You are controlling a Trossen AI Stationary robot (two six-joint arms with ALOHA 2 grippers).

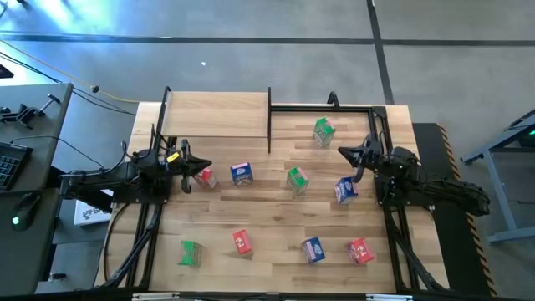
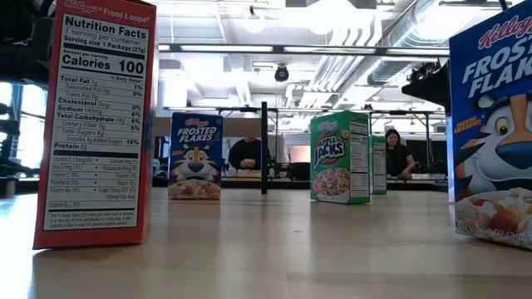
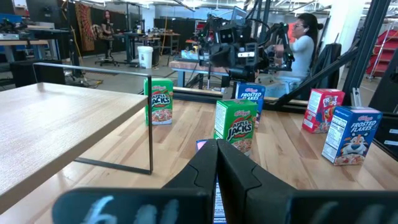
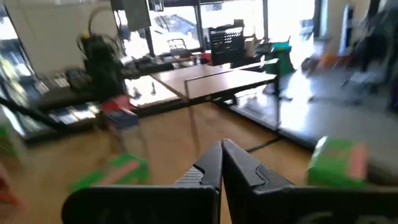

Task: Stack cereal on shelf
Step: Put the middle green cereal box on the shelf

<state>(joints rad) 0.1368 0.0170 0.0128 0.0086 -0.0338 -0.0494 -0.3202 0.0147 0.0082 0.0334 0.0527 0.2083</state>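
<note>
Several small cereal boxes, red [image 1: 242, 242], green [image 1: 297, 179] and blue [image 1: 345, 190], stand scattered on their bases on the wooden tabletop. The shelf [image 1: 217, 113], a light plank on thin black posts, stands at the table's far left. At the table's left side my left gripper [image 1: 207, 165] is shut and level, pointing toward the table's right, just beside a red box [image 1: 205, 177] and short of a blue one [image 1: 242, 173]. My right gripper [image 1: 343, 152] is shut at the right side and points left, between a green box [image 1: 324, 131] and the blue box.
A black metal frame [image 1: 322, 107] runs along the far edge to the right of the shelf. In the low view a red box [image 2: 96, 124] and a blue box [image 2: 495, 124] stand close to the near edge. People sit at desks [image 2: 399, 154] beyond the table.
</note>
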